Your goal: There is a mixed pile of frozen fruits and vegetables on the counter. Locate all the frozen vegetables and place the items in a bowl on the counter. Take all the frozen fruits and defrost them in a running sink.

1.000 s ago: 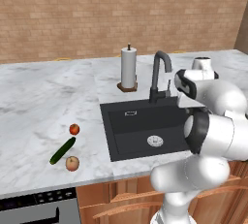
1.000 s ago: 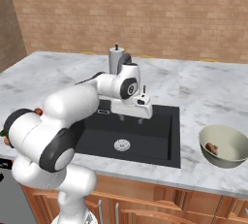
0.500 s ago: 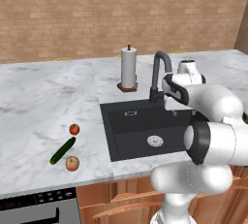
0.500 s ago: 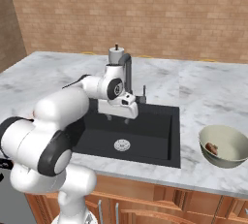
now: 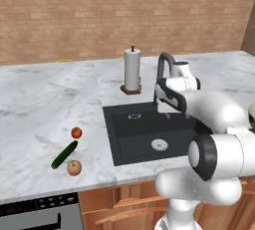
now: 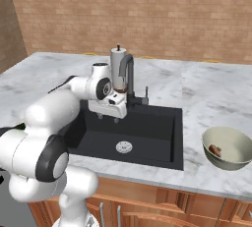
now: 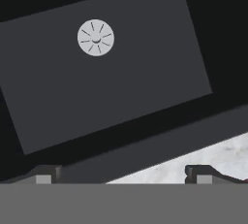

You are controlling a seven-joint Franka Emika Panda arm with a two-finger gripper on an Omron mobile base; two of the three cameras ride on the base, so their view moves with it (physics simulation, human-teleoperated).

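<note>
While the arm is hanging over the sink (image 5: 149,134), three foods are sitting well apart from it on the bench (image 5: 45,99), out at the basin's 9 o'clock in the left base view. The red ball (image 5: 76,133) is lying farthest back. The green stick (image 5: 64,155) is lying just beside it at its 7 o'clock, slanted. The orange-tan ball (image 5: 74,168) is resting near the stick's lower end, closest to the bench edge.

Moving right, the paper towel roll (image 5: 132,70) is standing behind the basin at about 11 o'clock. The faucet (image 5: 164,72) is arching over the back rim. The gripper (image 6: 114,117) is hovering above the basin near the back wall, empty; in the hand view the jaws are standing wide apart with the drain (image 7: 96,37) beyond them.

Farther right, the bowl (image 6: 229,147) is sitting at the sink's 3 o'clock with a small brownish lump (image 6: 214,150) inside.

Handling judgement: the balls are looking round, hard and probably slippery, so they are likely to roll; pinching across the widest middle from above seems safest. The stick is looking stiff and light; gripping across its narrow width near mid-length should be holding it level.
</note>
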